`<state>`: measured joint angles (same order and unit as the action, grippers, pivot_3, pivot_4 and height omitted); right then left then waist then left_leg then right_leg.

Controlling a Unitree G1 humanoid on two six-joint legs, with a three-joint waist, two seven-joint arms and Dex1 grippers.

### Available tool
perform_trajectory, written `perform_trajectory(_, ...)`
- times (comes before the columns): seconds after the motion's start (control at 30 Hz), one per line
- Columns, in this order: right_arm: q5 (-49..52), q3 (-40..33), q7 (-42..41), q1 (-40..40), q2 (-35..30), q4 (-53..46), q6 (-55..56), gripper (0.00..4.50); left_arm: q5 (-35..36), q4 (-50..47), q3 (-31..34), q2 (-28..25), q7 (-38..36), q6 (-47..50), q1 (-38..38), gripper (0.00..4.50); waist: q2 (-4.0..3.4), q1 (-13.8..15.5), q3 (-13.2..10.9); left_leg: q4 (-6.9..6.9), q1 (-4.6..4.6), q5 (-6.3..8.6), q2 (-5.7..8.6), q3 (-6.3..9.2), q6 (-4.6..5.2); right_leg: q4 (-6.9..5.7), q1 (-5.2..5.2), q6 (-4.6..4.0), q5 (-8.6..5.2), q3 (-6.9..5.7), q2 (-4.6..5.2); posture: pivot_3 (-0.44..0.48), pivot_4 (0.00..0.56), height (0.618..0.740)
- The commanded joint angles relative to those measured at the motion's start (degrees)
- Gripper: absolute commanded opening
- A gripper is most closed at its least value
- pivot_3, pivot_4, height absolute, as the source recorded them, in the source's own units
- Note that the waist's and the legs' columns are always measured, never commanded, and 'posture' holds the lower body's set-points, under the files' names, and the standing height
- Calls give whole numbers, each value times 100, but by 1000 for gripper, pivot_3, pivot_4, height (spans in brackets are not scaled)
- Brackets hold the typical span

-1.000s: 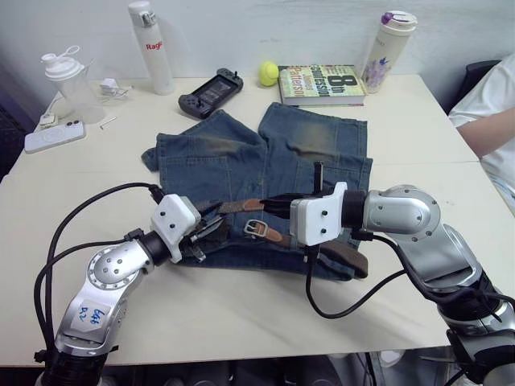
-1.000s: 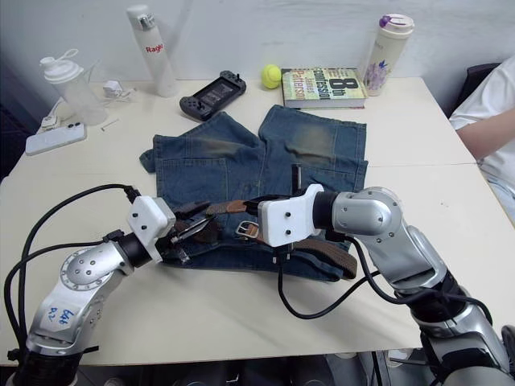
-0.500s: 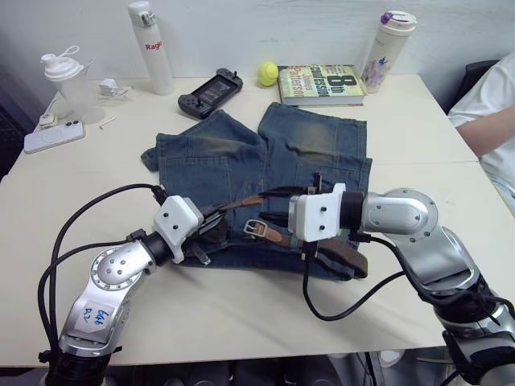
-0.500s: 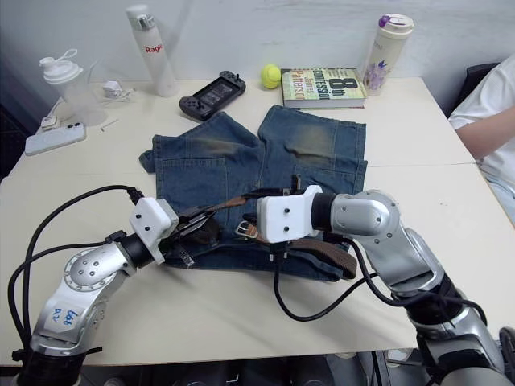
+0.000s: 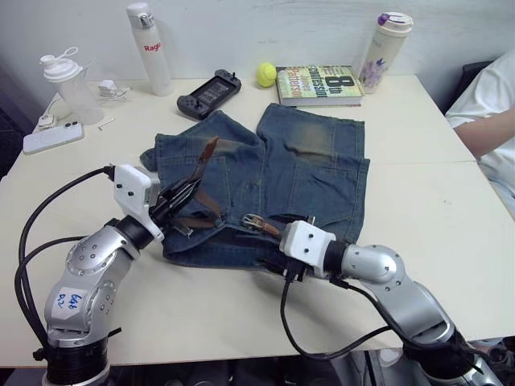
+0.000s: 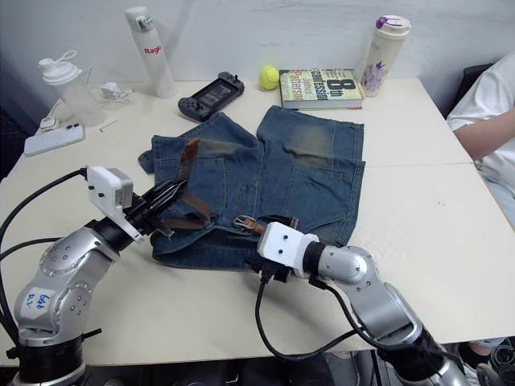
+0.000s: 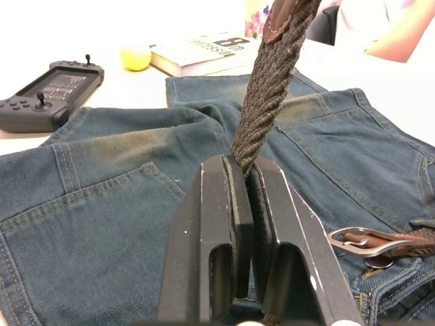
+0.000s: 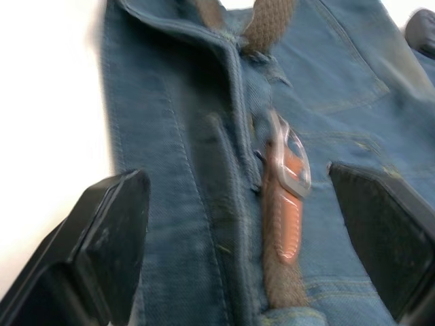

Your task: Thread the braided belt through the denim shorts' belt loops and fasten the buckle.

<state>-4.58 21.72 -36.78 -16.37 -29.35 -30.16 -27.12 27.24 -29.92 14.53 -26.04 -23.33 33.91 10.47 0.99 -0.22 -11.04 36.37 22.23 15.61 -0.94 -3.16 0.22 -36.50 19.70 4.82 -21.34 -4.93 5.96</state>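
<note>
Two grippers work at the waistband edge of the denim shorts [image 5: 273, 173], which lie flat on the table [image 5: 418, 161] with the legs pointing toward the book [image 5: 320, 84]. The left gripper [image 5: 181, 193] is clamped tight on the braided belt [image 5: 201, 173], its fingers [image 7: 234, 224] pressed against the woven strap from both sides. From that grip the belt's free end rises upright above the shorts' left leg, with a smooth brown tip at the top. Below the grip the strap bends back down to the waistband and turns left there, away from the buckle [image 5: 254, 222]. The buckle lies flat on the denim near the middle of the waistband, with a tan leather tab behind it.

The right gripper [image 8: 238, 224] sits low at the waistband edge just beside the buckle, spread wide and holding nothing. In the right wrist view its two black fingers [image 8: 112, 238] stand on either side of the buckle and the seam next to it. The belt loops cannot be made out clearly.

Beyond the shorts' legs, a yellow ball [image 5: 266, 74] rests just beside the book, and a game controller [image 5: 209, 84] lies near the ball. A person's arm [image 5: 491, 133] rests at the table edge, well apart from the shorts.
</note>
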Motion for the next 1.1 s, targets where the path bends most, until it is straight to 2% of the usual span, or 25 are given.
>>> perform_trajectory(0.03, -448, 96, 459, 14, 161, 254, 208, 4430, 125, -120, 162, -107, 20, 6, 47, 0, 0, 7, 0, -1, 1, 0, 0, 0, -1, 1, 0, 0, 0, 0, -1, 0, 150, 740)
perform_trajectory(0.37, -646, 241, 733, 73, 635, 517, -95, 4430, 37, -117, 9, -194, -76, -18, -112, 0, 0, 1, 0, -4, 2, 0, -3, -3, -4, 1, 4, 0, 0, 6, -7, 0, 150, 740)
perform_trajectory(0.4, -611, 223, 723, 76, 669, 503, -184, 3943, 27, -120, -15, -191, -70, -6, -136, 0, 0, 0, 0, -5, 2, 0, -3, -3, -5, 1, 4, 0, 0, 6, -7, 0, 150, 740)
perform_trajectory(0.43, -558, 196, 708, 74, 705, 485, -306, 3796, 7, -120, -47, -199, -69, -3, -159, 0, 0, -3, 0, -5, 2, 0, -3, -3, -5, 1, 5, 0, 0, 7, -7, 0, 150, 740)
perform_trajectory(0.7, -299, -7, 546, -178, 901, 294, -1205, 111, -115, -126, -329, -231, -36, 93, -317, 0, 0, 3, 0, -8, 2, 1, -3, -3, -5, 2, 6, 0, 0, 10, -5, 0, 150, 740)
perform_trajectory(0.8, -145, -156, 544, -344, 1009, 181, -1472, 24, -236, -106, -533, -270, -20, 161, -346, 0, 0, 1, 0, -10, 2, 2, -3, -3, -6, 2, 8, 0, 0, 11, -5, 0, 150, 740)
perform_trajectory(0.93, 19, -261, 555, -505, 1100, -39, -1997, 24, -479, -77, -979, -586, -110, 539, -435, 0, 0, -5, 0, -14, 3, 1, -3, -6, -6, 0, 14, 0, 0, 15, -6, 0, 150, 740)
perform_trajectory(1.0, 92, -341, 629, -578, 1177, -128, -2297, 24, -406, -121, -1127, -659, -15, 1079, -470, 0, 0, -5, 0, -17, 3, 1, -3, -9, -6, -1, 17, 0, 0, 19, -6, 0, 150, 740)
perform_trajectory(1.1, 162, -365, 709, -647, 1232, -191, -2562, 24, -226, -202, -1114, -603, 8, 1367, -460, 0, 0, -3, 0, -19, 5, 2, -2, -11, -5, -2, 20, 0, 0, 22, -5, 0, 150, 740)
